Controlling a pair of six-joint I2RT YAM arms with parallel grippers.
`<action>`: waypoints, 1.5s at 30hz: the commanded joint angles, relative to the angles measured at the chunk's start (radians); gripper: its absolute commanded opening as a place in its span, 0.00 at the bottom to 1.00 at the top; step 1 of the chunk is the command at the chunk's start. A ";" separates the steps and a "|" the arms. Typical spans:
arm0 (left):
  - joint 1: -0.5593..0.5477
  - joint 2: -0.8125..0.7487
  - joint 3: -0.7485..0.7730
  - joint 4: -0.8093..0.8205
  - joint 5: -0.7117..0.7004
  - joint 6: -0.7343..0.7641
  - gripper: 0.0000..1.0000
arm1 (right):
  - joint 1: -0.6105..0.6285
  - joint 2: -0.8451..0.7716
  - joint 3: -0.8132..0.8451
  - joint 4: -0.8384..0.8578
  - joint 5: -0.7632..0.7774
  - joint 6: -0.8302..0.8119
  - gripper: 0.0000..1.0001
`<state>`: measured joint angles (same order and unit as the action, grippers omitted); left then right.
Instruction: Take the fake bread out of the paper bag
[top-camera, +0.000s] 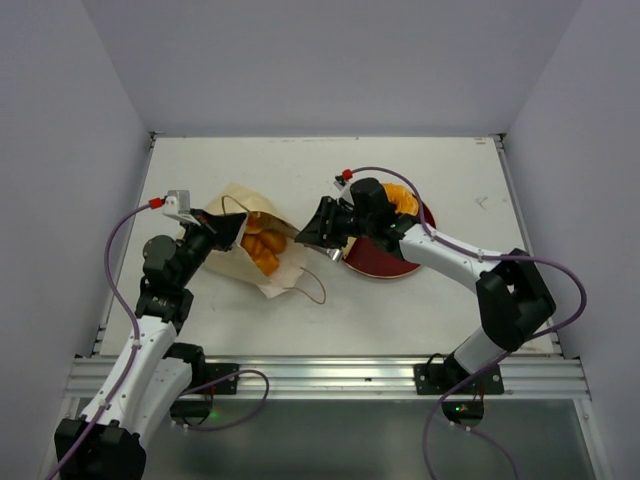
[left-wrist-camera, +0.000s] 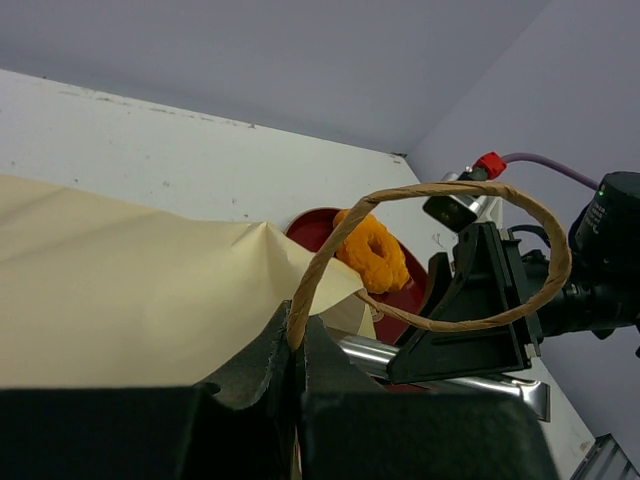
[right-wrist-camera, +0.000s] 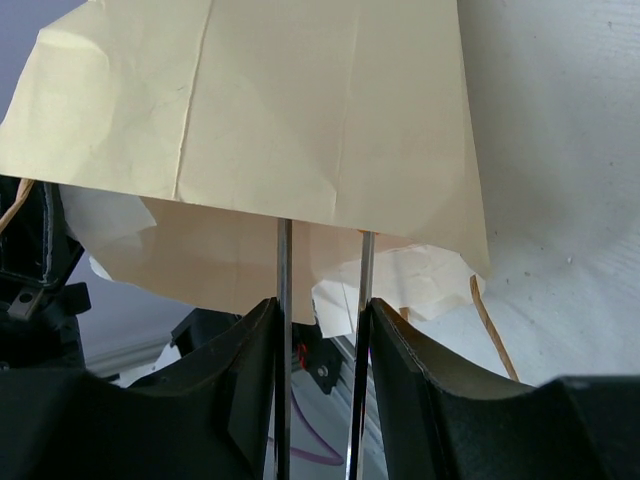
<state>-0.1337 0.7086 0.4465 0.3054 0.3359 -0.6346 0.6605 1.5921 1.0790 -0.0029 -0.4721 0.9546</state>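
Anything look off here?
The paper bag is tipped on its side and crumpled, with the left gripper pinching it at the handle. A doughnut and a slice of bread are on the red plate; other bread pieces sit inside.

We had our left arm (top-camera: 150, 325) rising from the lower left, elbow bent, the left gripper (top-camera: 220, 233) pinched tight on the paper bag (top-camera: 238, 268) left of centre. Our right arm (top-camera: 455, 258) reached in from the lower right, wrist turned leftward, the right gripper (top-camera: 303, 236) mid-frame, fingers slightly parted.
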 joint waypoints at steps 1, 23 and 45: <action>-0.010 -0.009 0.008 0.069 -0.003 0.006 0.00 | -0.007 0.020 0.048 0.075 -0.013 0.039 0.43; -0.017 -0.017 0.006 0.058 -0.087 0.061 0.00 | -0.136 -0.109 0.007 -0.044 -0.302 -0.112 0.00; -0.015 -0.052 0.040 -0.020 -0.109 0.115 0.00 | -0.179 -0.357 0.050 -0.604 -0.401 -0.755 0.00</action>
<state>-0.1463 0.6777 0.4538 0.2737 0.2607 -0.5552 0.4862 1.2877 1.0790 -0.4953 -0.8116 0.3264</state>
